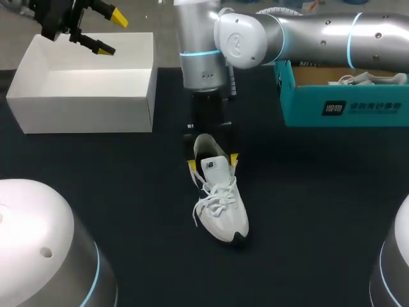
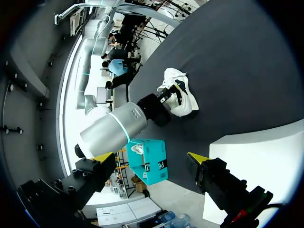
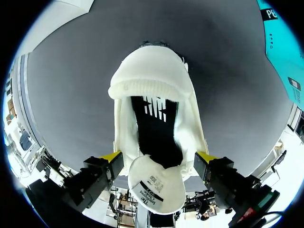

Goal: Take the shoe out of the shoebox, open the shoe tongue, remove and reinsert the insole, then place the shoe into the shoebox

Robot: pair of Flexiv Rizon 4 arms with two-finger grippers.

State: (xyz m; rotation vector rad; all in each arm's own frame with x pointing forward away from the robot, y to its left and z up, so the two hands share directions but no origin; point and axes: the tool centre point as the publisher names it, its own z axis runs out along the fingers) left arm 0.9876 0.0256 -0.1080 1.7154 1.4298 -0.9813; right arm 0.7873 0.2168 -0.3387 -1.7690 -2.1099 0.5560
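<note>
The shoe (image 1: 220, 204) is seen out on the black desk (image 1: 307, 211), toe nearest and heel farthest. It is straddled at the collar by the right gripper (image 1: 213, 162). The fingers are spread wide, and each yellow tip appears beside one flank, so the shoe is judged not yet to be clamped.

From the right wrist, the tongue (image 3: 156, 190) is shown standing up out of the opening, with its underside toward the heel. The black insole (image 3: 154, 137) is seen lying flat inside the opening. Neither the tongue step nor the insole step is shown; the right gripper is being set around the shoe to grasp it.

For the next move, the right gripper would have to be closed on the shoe. The heel end of the insole would then be pinched and drawn up while the shoe is held steady.

A printed label (image 3: 148, 194) is carried on the tongue's underside, and a white striped logo (image 3: 154, 108) on the insole. Their print is too small to be made out.

Farther back on the right, a teal shoebox (image 1: 300, 105) stands open with a dark printed panel (image 1: 333, 107) on its side. Pale contents (image 1: 364, 78) that cannot be identified lie in it. Farther back on the left stands an open white box (image 1: 83, 102). The left gripper (image 1: 112, 33) hangs over its far rim, fingers wide apart and nothing held.
</note>
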